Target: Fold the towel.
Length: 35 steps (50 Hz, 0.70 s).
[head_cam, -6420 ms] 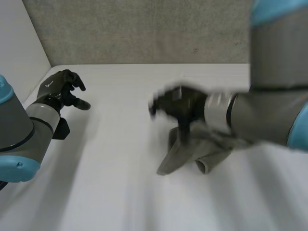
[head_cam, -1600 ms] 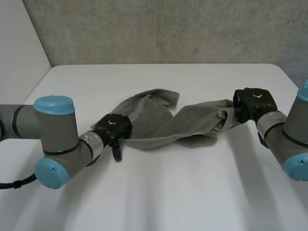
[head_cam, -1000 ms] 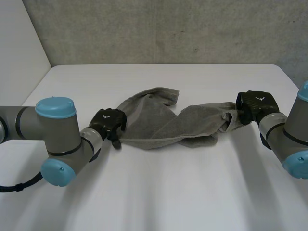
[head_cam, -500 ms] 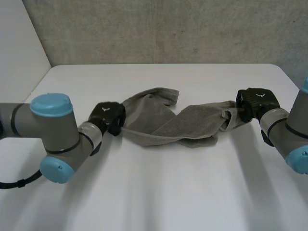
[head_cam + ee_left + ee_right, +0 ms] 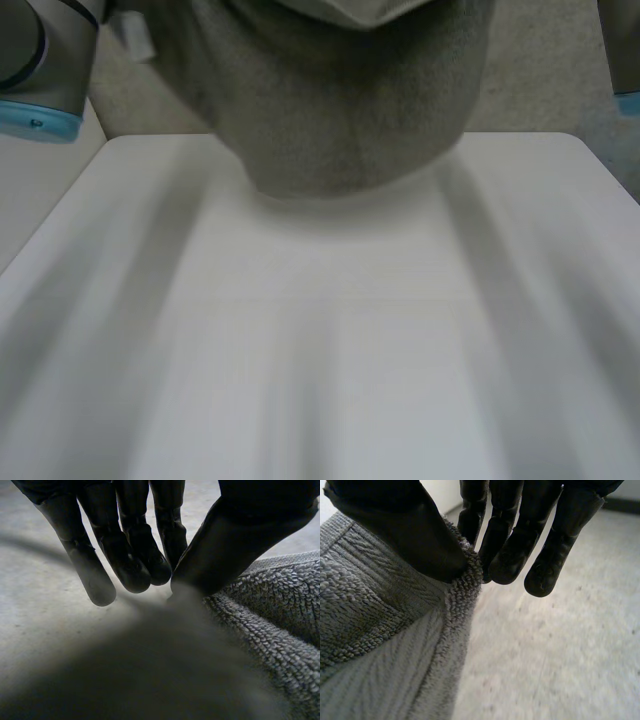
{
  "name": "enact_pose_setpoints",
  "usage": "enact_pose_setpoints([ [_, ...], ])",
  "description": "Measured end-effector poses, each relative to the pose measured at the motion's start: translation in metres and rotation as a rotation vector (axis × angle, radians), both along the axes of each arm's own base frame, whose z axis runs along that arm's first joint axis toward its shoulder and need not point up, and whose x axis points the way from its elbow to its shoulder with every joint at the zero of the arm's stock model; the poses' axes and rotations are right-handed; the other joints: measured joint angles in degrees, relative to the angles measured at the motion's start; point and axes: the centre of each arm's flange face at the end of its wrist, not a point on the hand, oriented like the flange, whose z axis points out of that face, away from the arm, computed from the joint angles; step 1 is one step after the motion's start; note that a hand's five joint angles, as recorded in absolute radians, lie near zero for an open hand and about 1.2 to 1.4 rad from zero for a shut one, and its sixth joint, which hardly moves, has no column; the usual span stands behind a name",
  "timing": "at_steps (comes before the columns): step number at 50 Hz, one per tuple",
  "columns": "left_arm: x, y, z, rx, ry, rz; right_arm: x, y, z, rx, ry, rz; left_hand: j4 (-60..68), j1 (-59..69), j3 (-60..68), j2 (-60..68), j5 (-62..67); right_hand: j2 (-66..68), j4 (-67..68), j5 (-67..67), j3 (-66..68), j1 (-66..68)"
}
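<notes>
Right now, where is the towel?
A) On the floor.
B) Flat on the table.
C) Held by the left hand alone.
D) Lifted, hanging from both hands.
D: the towel hangs above the table, pinched by the left hand and the right hand.

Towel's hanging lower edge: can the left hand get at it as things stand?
Probably not. The left hand is pinching the towel at its raised top, as is the right hand; the lower edge hangs by the table, and letting go would drop that side.
</notes>
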Motion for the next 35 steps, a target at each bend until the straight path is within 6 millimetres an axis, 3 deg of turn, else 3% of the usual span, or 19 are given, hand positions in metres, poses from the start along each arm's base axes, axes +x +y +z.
enact_pose_setpoints([
  [3, 0.012, -0.009, -0.007, 0.019, 0.005, 0.035, 0.001, -0.002, -0.006, -0.009, -0.003, 0.020, 0.00, 0.00, 0.00, 0.00, 0.01, 0.00, 0.00, 0.01, 0.00, 0.00],
  [7, 0.029, -0.022, -0.042, 0.121, -0.026, 0.079, 0.006, -0.008, -0.036, 0.063, 0.068, 0.048, 0.00, 0.00, 0.00, 0.00, 0.02, 0.00, 0.04, 0.00, 0.00, 0.00],
  [12, 0.046, -0.024, -0.109, 0.323, -0.104, 0.089, 0.007, -0.012, -0.094, 0.228, 0.223, 0.068, 0.00, 0.02, 0.02, 0.00, 0.02, 0.29, 0.01, 0.00, 0.00, 0.00],
  [16, 0.053, -0.006, -0.175, 0.518, -0.184, 0.039, -0.005, -0.010, -0.156, 0.448, 0.386, 0.038, 0.03, 0.03, 0.03, 0.00, 0.02, 0.29, 0.01, 0.00, 0.00, 0.00],
  [22, 0.060, 0.040, -0.245, 0.757, -0.261, -0.063, -0.032, 0.008, -0.232, 0.773, 0.623, -0.031, 0.22, 0.04, 0.10, 0.00, 0.11, 0.29, 0.01, 0.04, 0.00, 0.01],
  [26, 0.063, 0.069, -0.270, 0.863, -0.284, -0.114, -0.053, 0.022, -0.266, 0.935, 0.753, -0.084, 0.23, 0.06, 0.11, 0.00, 0.39, 0.29, 0.01, 0.00, 0.00, 0.01],
  [29, 0.064, 0.084, -0.281, 0.912, -0.293, -0.136, -0.066, 0.027, -0.279, 1.002, 0.798, -0.135, 0.24, 0.06, 0.11, 0.00, 0.54, 0.29, 0.01, 0.00, 0.00, 0.01],
  [35, 0.063, 0.099, -0.288, 0.949, -0.302, -0.157, -0.084, 0.023, -0.287, 1.048, 0.813, -0.229, 0.24, 0.07, 0.11, 0.00, 0.54, -3.50, -4.36, -4.27, -4.24, -3.71],
])
